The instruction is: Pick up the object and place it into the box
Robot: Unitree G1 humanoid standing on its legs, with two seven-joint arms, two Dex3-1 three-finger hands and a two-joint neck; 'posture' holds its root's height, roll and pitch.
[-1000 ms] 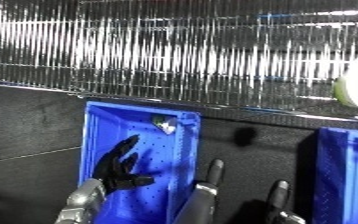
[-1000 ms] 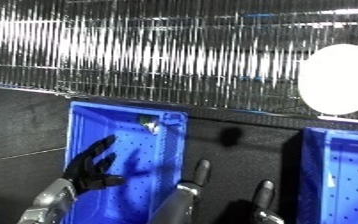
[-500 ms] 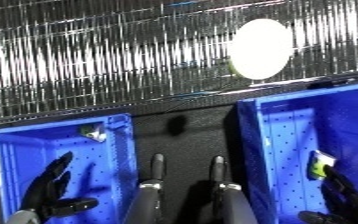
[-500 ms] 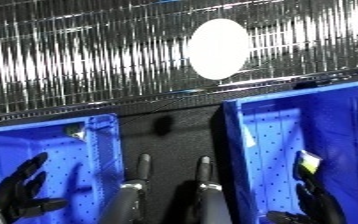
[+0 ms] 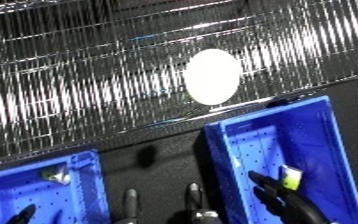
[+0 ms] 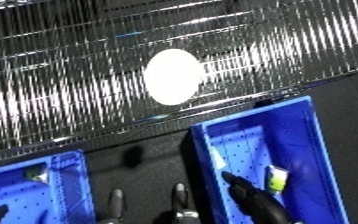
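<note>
Reflective wall, right bin (image 5: 326, 150) holding object (image 5: 291, 177)

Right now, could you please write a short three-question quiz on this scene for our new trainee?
1. True or false: the small yellow-green and white object lies inside the right-hand blue plastic bin.
2. Which hand reaches into that bin? A) left hand B) right hand
3. Fill in: the left-hand blue plastic bin holds a small ___ item near its far corner.

Key: 1 true; 2 B; 3 pale (white-green, too small to identify).
</note>
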